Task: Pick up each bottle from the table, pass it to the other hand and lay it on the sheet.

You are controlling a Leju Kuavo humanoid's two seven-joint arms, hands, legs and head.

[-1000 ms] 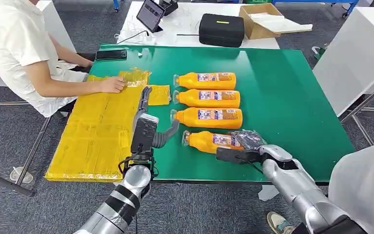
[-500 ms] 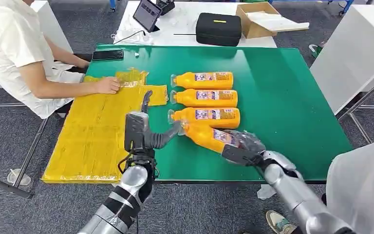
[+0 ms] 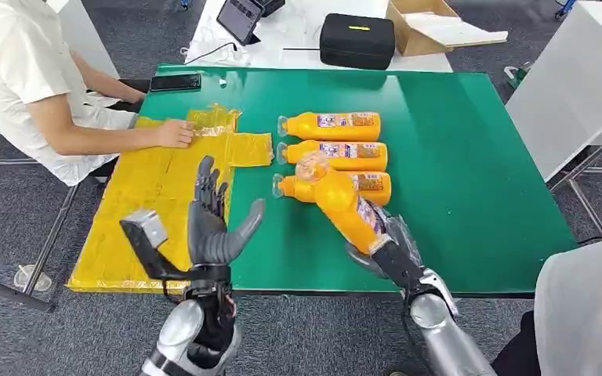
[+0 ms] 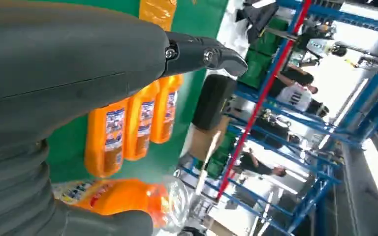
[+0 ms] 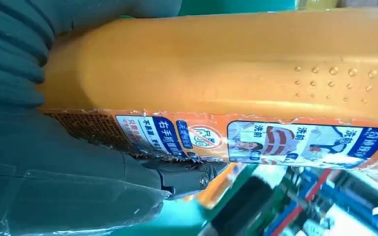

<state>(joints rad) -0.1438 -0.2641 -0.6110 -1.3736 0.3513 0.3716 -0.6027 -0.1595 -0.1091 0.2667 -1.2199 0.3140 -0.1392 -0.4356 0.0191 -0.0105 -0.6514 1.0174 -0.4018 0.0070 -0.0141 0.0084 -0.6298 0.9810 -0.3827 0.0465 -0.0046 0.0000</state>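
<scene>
1. Where the two silver arms come up from the bottom edge of the head view, the left hand (image 3: 213, 223) stands raised at lower centre-left, fingers spread apart and holding nothing, its palm turned toward the right of the frame.
2. At lower centre-right, the right hand (image 3: 386, 249) grips the base end of the lifted bottle (image 3: 345, 200), which is tilted off the green table (image 3: 470, 157) with its clear cap pointing to the upper left; in the right wrist view the fingers (image 5: 187, 178) press against the label of this bottle.
3. Behind the lifted bottle, the nearest lying bottle (image 3: 368, 185) lies on its side on the table, partly hidden by it.
4. Just above that in the frame lie the middle bottle (image 3: 341, 153) and the farthest bottle (image 3: 331, 125), side by side, caps to the left.
5. Left of the bottles, the yellow sheet (image 3: 145, 219) covers the left part of the table, and a person's hand (image 3: 176, 135) rests on its far end.
6. Along the top edge, a phone (image 3: 175, 82) lies at the table's far left corner, and a black case (image 3: 357, 40) and a cardboard box (image 3: 435, 25) sit on a white table beyond.
</scene>
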